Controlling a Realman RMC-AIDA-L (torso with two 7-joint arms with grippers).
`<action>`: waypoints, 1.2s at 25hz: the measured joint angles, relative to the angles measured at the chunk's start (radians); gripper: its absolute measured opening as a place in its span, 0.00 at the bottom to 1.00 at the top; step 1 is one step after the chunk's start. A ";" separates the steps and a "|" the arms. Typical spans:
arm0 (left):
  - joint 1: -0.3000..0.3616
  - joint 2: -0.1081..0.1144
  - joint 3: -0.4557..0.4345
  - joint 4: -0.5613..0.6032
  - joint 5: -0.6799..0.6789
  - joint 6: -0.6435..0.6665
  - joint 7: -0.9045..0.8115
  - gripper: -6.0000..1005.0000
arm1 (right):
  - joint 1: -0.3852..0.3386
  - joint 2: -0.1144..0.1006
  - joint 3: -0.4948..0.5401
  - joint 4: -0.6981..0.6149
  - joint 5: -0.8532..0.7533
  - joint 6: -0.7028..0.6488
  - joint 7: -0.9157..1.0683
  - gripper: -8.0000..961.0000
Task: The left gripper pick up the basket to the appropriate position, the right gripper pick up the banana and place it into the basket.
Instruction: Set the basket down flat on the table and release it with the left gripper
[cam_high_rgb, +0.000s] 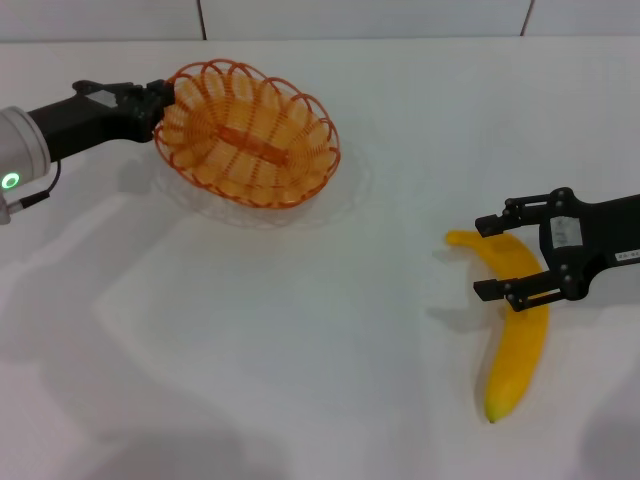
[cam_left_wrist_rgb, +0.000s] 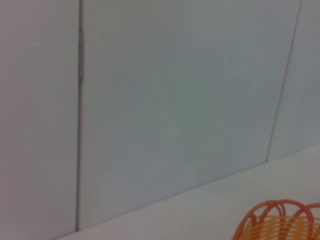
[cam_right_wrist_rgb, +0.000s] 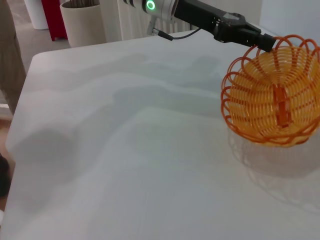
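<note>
The left gripper (cam_high_rgb: 160, 105) is clenching the looped rim of the basket (cam_high_rgb: 250, 132) and holding it tilted and raised off the worktop (cam_high_rgb: 300, 350), toward the far left corner, with its faint shadow lying on the surface beneath. The right wrist view is showing the same thing from the other side: the left claw pinching the wire rim, the open bowl facing partly sideways rather than upward. Toward the right edge, the banana (cam_high_rgb: 520, 335) is lying flat on the worktop, its curved stem end pointing inward, and the right gripper (cam_high_rgb: 505, 258) is hovering over its upper part with its fingers spread apart, both above the fruit, grasping nothing. The risk from here is twofold. The grip on a single thin loop looks slight, so the basket may be swinging or slipping if it is jolted. And since the banana is longer than the basket is wide, a drop into a tilted bowl could be sending it sliding out over the low rim.
</note>
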 joint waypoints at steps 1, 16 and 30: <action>-0.002 0.000 0.000 -0.003 -0.001 0.000 0.002 0.05 | 0.000 0.000 0.000 0.000 0.000 0.000 0.000 0.85; -0.003 -0.003 0.007 -0.111 -0.089 0.024 -0.055 0.05 | 0.001 0.000 -0.002 0.009 0.000 0.000 -0.002 0.85; 0.003 0.006 0.017 -0.099 -0.002 0.061 -0.347 0.05 | 0.001 -0.002 -0.003 0.009 0.000 0.000 -0.002 0.85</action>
